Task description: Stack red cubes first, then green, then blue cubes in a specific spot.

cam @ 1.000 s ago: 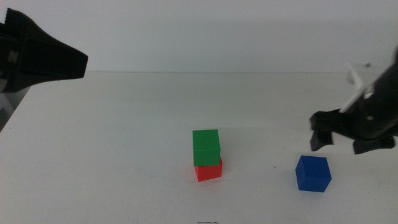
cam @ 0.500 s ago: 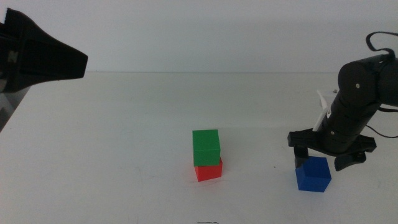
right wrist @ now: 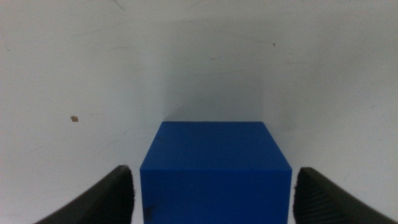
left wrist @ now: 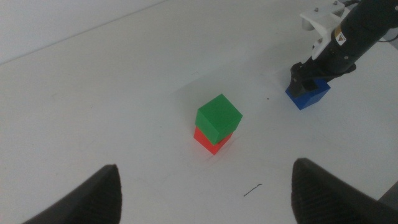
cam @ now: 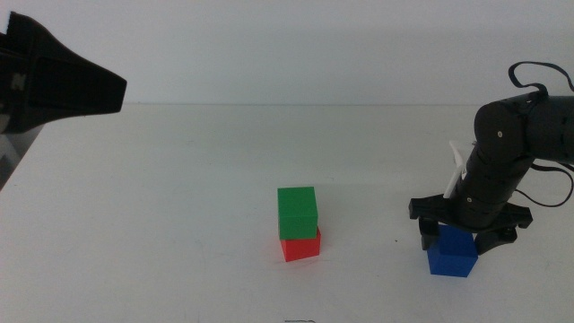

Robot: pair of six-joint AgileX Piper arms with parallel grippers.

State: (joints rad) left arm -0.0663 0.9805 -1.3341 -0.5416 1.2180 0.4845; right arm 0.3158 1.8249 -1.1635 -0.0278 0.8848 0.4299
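Right claw (cam: 464,238) hangs spread directly over the blue cube (cam: 451,252), one jaw on each side, untouched; the green-on-red stack (cam: 299,224) lies toward the bench's middle.

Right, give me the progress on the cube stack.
Done: green cube sits on the red cube. In hand: the right gripper is down over the blue cube, jaws open either side, not yet gripping. Left: lift blue onto green. The left gripper waits, open.
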